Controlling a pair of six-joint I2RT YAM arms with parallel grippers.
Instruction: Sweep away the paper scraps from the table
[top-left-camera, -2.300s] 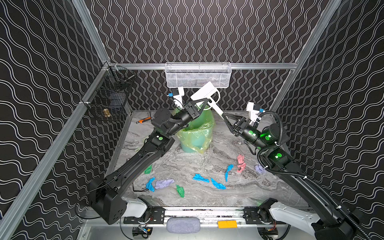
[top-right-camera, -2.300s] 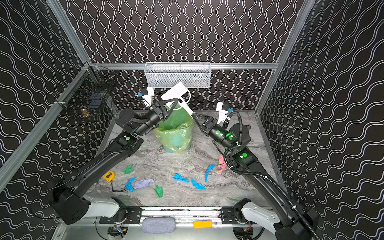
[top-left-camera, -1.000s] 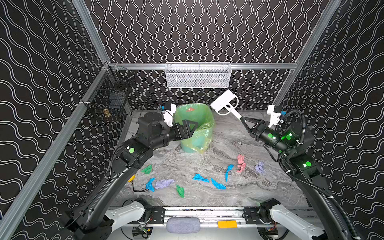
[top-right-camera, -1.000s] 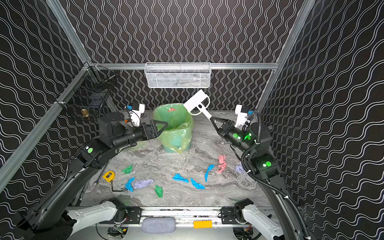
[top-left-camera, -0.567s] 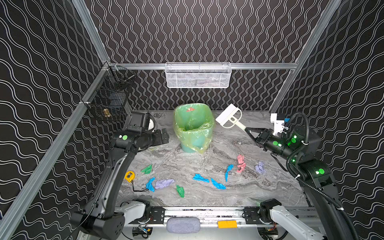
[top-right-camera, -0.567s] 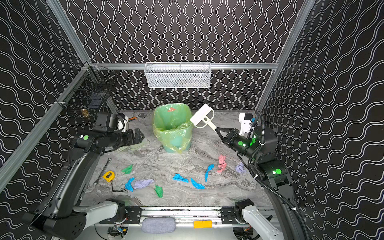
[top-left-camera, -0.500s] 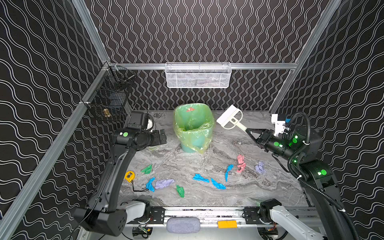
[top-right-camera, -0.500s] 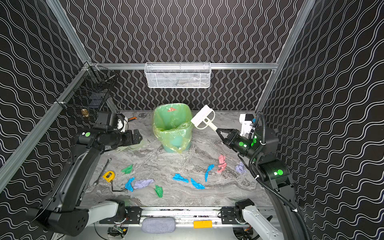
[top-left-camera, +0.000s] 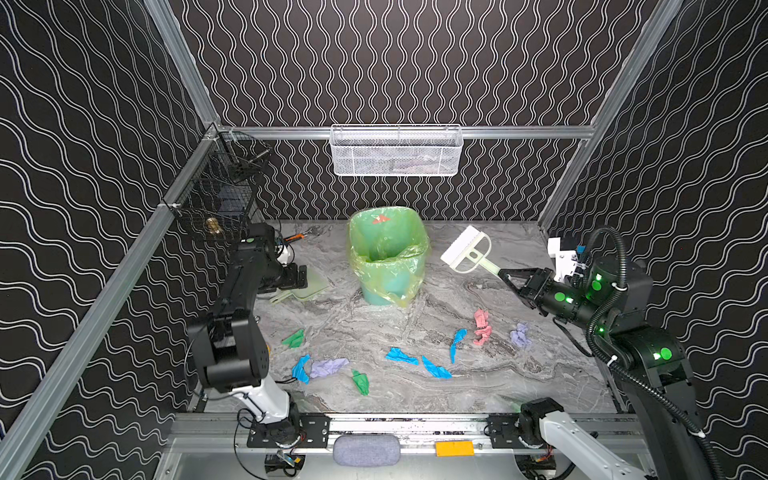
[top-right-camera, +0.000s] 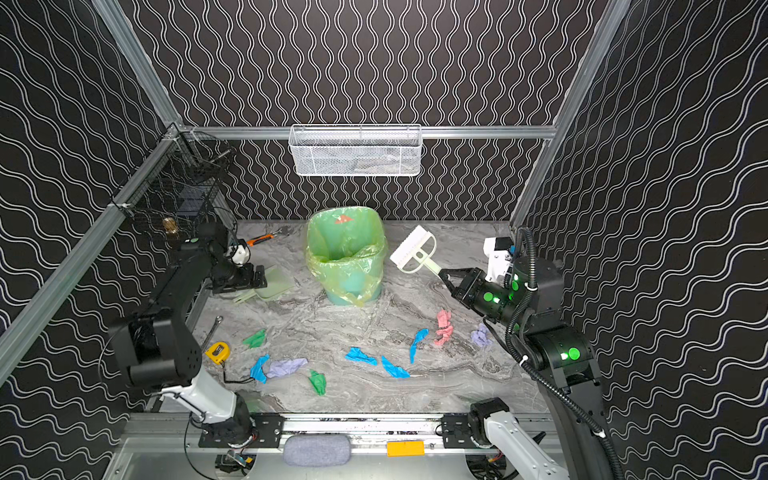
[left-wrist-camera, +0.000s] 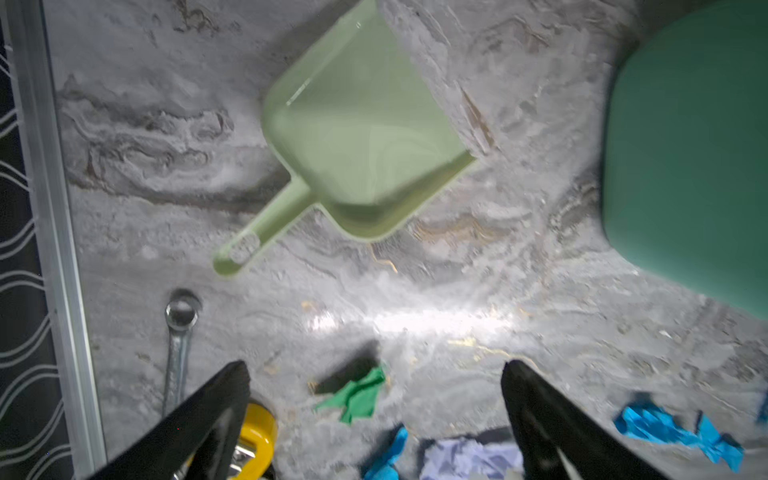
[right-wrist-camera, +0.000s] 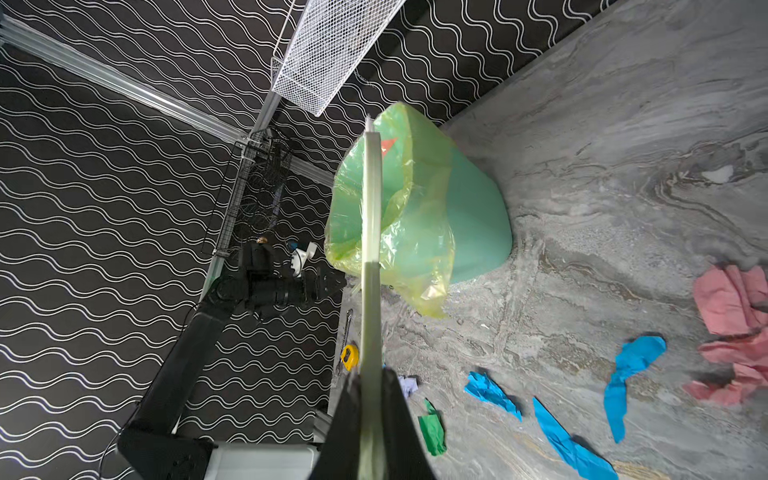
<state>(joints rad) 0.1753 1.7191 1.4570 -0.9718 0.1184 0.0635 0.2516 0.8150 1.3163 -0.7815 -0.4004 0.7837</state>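
Here, the paper scraps (top-left-camera: 401, 356) lie strewn on the table (top-left-camera: 498, 386) in front of the bin (top-left-camera: 388, 257). Left of the bin, the left gripper (left-wrist-camera: 376, 368) hangs with jaws apart near the dustpan (left-wrist-camera: 361, 137); right of it, the right gripper (top-left-camera: 505, 275) is clamped on the brush (top-left-camera: 467, 249). The step in hand appears to be fetching the dustpan: grip its handle squarely, lip flat on the table. Count: four blue, two green, two lilac scraps, one pink cluster; one reddish scrap inside the bin.
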